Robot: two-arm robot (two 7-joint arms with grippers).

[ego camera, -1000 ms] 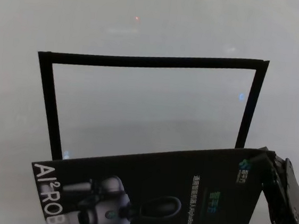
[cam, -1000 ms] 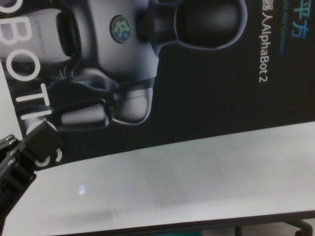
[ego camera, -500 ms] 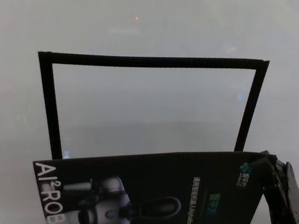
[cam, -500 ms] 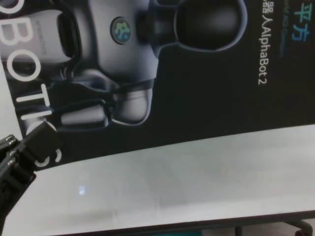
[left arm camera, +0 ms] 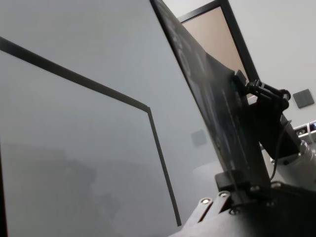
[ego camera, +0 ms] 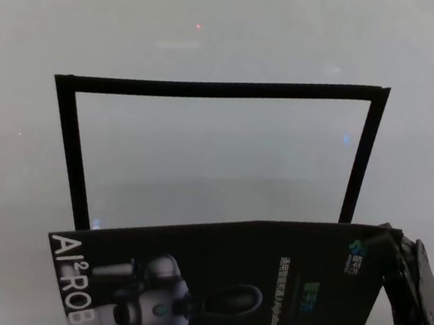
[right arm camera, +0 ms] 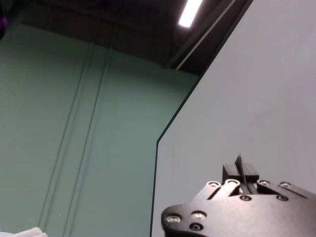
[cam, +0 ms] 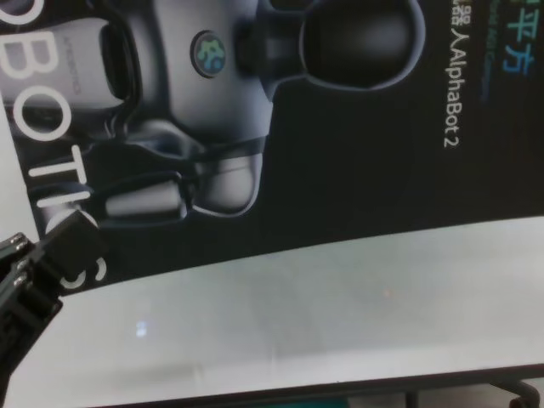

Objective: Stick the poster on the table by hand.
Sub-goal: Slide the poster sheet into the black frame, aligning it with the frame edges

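Black glossy poster (ego camera: 251, 282) hangs tilted above the white table (ego camera: 202, 153), each pincer, left (cam: 64, 255) and right (ego camera: 394, 247), clenched on an opposite edge.

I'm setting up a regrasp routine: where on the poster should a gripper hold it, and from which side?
Pinch the poster at a side edge, coming in from outside, as the right gripper and left gripper do: it is a thin sheet lifted off the table.
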